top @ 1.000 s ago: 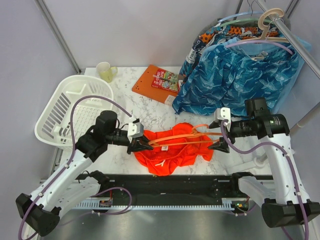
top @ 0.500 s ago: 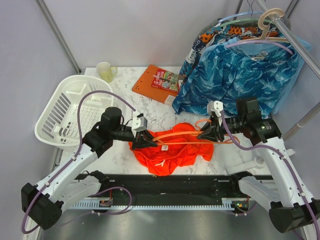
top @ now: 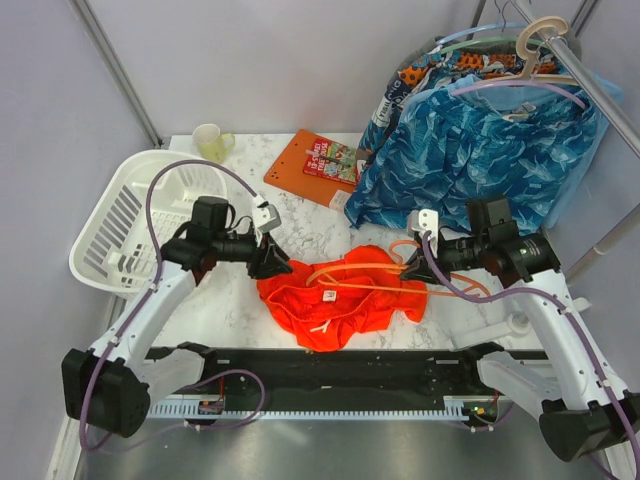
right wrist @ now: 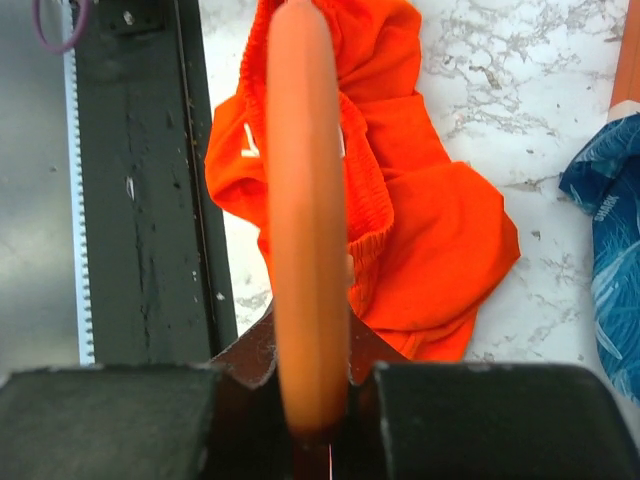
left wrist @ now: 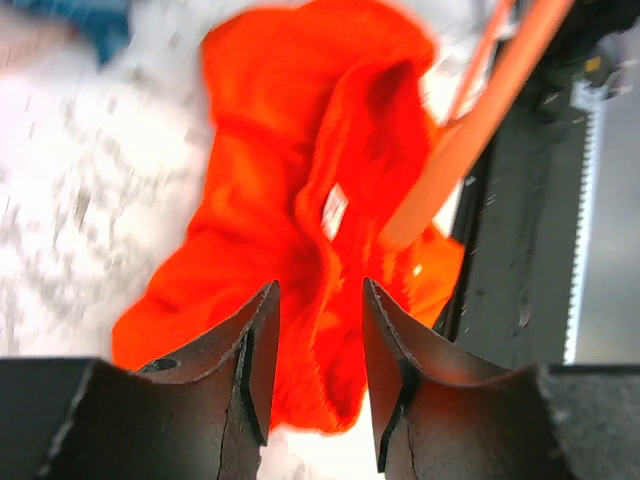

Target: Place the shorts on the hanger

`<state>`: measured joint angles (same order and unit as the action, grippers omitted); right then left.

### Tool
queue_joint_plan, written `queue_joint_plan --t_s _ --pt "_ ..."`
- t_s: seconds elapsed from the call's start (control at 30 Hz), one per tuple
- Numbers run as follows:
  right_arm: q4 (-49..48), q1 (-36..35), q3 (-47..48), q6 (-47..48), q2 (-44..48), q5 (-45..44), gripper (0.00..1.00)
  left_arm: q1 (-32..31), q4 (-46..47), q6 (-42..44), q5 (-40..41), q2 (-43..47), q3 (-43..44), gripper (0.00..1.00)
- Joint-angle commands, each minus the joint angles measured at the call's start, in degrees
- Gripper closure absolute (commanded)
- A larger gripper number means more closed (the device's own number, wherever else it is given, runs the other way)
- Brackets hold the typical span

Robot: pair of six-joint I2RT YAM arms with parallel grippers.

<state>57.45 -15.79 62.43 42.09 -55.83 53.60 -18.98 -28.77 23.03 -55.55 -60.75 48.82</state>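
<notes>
The bright orange-red shorts [top: 340, 305] lie crumpled on the marble table, white tag up. The thin orange hanger [top: 365, 270] is held in the air above them. My right gripper [top: 412, 262] is shut on the hanger's middle, near the hook. In the right wrist view the hanger bar [right wrist: 305, 200] runs straight out of the closed jaws of that gripper [right wrist: 310, 345], above the shorts [right wrist: 430, 230]. My left gripper [top: 270, 262] stands open at the shorts' left edge. In the left wrist view its gripper [left wrist: 320, 285] holds nothing; the shorts [left wrist: 300, 180] and hanger [left wrist: 480, 120] are just beyond.
A white basket [top: 130, 220] sits at the left, a pale cup [top: 210, 142] behind it. An orange board with a booklet [top: 315, 165] lies at the back. Blue patterned garments [top: 470, 160] hang from a rail [top: 590, 80] at the right. A black strip [top: 350, 365] lines the near edge.
My left gripper opened, let go of the hanger's left end and drew back to the left. My right gripper moved in leftward and shut on the hanger's middle, near the hook.
</notes>
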Motion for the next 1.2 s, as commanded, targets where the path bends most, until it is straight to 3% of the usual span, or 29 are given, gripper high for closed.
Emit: queue_joint_plan --t_s 0.0,0.07,0.27,0.8,1.0,1.17 --pt "8.7 0.0 4.1 9.8 0.0 -5.1 1.0 3.1 -9.9 8.3 10.6 -1.6 0.9 0.55" --pt "10.5 0.0 5.3 11.4 -0.9 -5.4 1.0 3.0 -11.9 9.1 15.6 -2.3 1.3 0.55" --pt "11.1 -3.3 5.9 11.0 -2.3 -5.2 1.0 2.8 -15.5 11.0 20.3 0.0 -1.6 0.55" --pt "-11.8 -22.0 1.2 -5.4 -7.8 -18.0 1.0 -0.9 -16.7 8.5 22.9 -0.4 -3.1 0.54" --pt "-15.2 -24.6 -0.4 -5.4 -9.6 -22.0 1.0 -0.4 -17.4 15.1 20.2 2.5 -5.7 0.53" --pt "-15.1 -26.5 0.4 -4.6 -11.8 -23.3 1.0 0.3 -18.0 27.0 14.0 8.7 -9.0 0.52"
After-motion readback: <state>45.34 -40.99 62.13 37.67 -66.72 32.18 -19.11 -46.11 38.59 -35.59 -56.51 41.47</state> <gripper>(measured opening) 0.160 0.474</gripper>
